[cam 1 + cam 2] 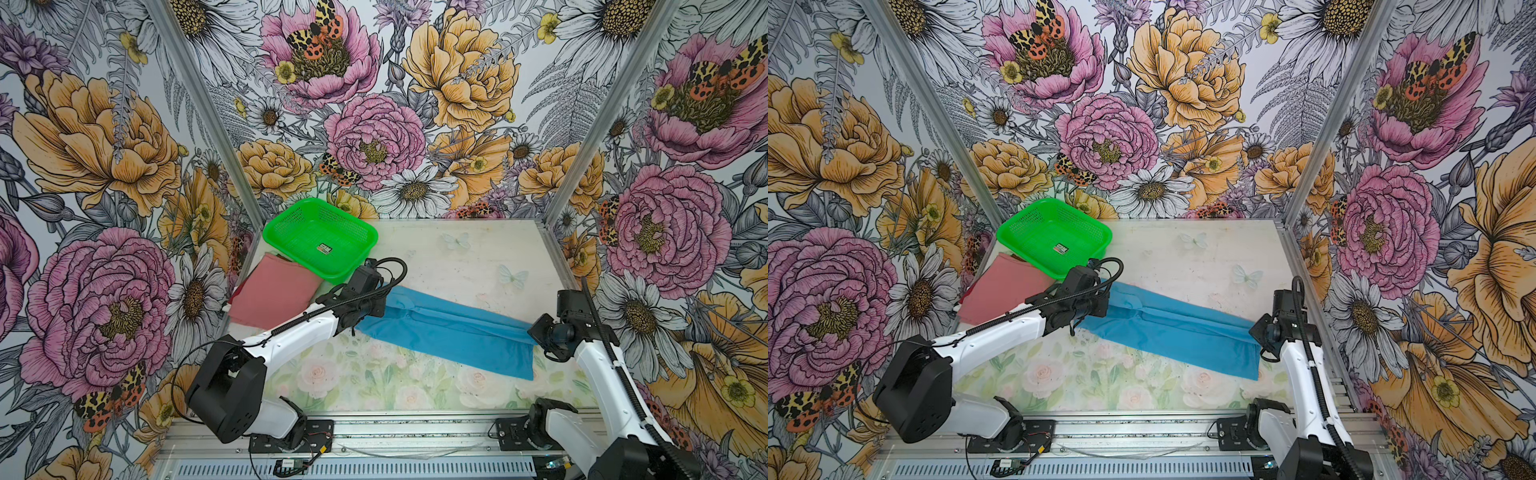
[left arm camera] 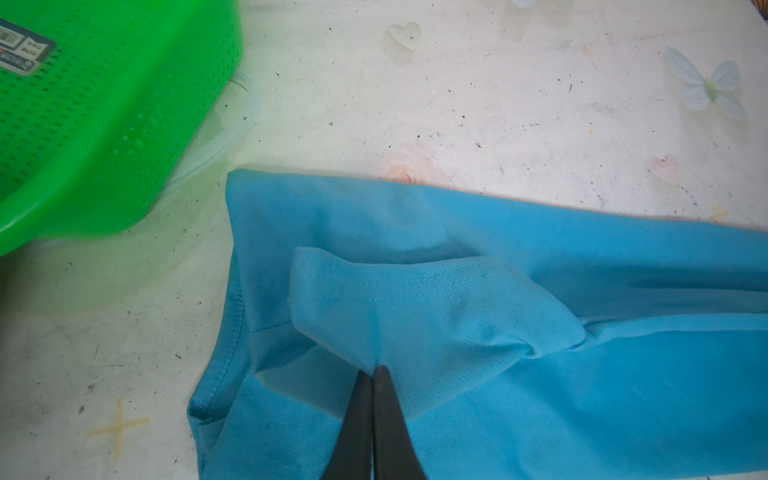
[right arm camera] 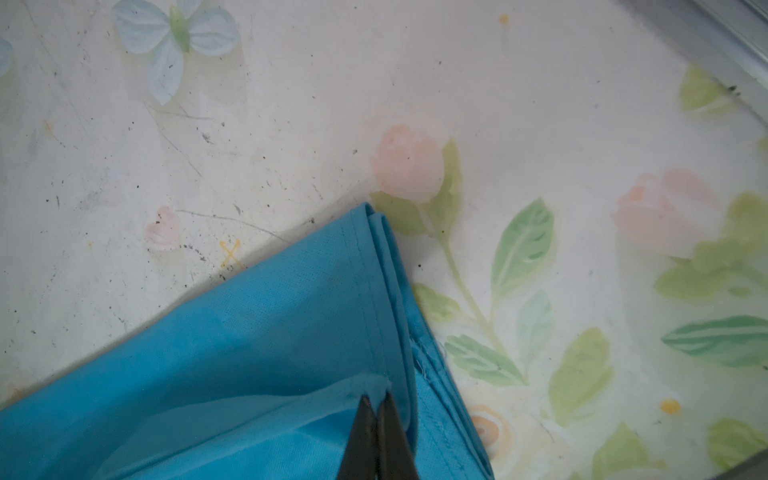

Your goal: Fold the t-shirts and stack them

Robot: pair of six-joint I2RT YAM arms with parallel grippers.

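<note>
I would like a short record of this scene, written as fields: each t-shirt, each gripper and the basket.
blue t-shirt: folded into a long strip, lying across the table
pink t-shirt: folded flat at the left, far corner at the basket's edge
left gripper: shut, pinching a fold at the strip's end near the basket
right gripper: shut, pinching the strip's hem end
green basket: far left of the table, holds no shirt, only a sticker
</note>
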